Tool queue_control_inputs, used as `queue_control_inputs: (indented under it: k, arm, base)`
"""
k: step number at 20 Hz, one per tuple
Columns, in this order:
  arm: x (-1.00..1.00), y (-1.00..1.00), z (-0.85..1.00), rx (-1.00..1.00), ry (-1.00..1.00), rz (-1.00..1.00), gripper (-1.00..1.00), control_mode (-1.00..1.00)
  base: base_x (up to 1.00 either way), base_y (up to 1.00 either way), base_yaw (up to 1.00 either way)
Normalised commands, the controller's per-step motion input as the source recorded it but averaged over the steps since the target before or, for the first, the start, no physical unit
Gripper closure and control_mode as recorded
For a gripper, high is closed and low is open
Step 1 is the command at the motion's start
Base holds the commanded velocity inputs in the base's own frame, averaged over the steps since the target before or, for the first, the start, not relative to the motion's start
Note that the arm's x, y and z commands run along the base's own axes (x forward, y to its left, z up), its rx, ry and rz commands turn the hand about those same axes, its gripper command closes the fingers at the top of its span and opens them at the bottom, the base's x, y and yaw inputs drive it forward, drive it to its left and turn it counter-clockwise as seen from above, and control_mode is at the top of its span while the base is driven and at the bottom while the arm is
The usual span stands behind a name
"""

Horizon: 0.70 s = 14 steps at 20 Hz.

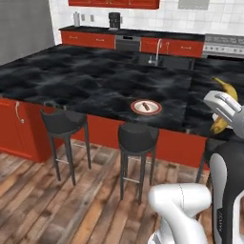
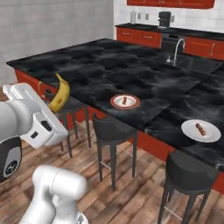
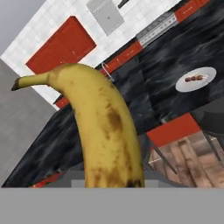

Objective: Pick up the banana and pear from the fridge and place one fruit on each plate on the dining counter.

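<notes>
Simulated kitchen with white tiled back wall (image 1: 143, 16), grey wall at the left and a worn wooden plank floor (image 1: 57, 200). Along the back, red cabinets (image 1: 88, 39) under a dark worktop, carrying a black coffee machine (image 1: 114, 20) and a pale canister beside it; red wall cabinets above. Largest in front: dining counter (image 1: 86, 81) with black white-veined marble top and red base, an inset sink with curved tap (image 2: 175, 50) toward its far side. Three black round stools (image 1: 137, 137) tucked along the near edge. On the marble, two small white plates, each with a brown morsel: one plate (image 2: 124, 101) near the edge above the middle stool, the second plate (image 2: 201, 130) further right, well apart from the first. Held upright off the counter's near edge, over the floor: banana (image 2: 61, 94), yellow with brown freckles, stem tip up. Gripper (image 2: 43, 118) clamped narrow on the banana's middle, fingertips hidden behind the fruit in the hand view
</notes>
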Motion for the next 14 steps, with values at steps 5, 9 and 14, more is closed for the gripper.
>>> queue_control_inputs:
  k: [5,9,14]
  arm:
    - [0.00,0.00,0.00,0.00,0.00,0.00,1.00,1.00]
    - [0.00,0.00,0.00,0.00,0.00,0.00,1.00,1.00]
    - [0.00,0.00,0.00,0.00,0.00,0.00,1.00,1.00]
  base:
    - [0.90,0.78,-0.51]
    - [0.96,0.69,-0.54]
    - [0.95,0.56,-0.49]
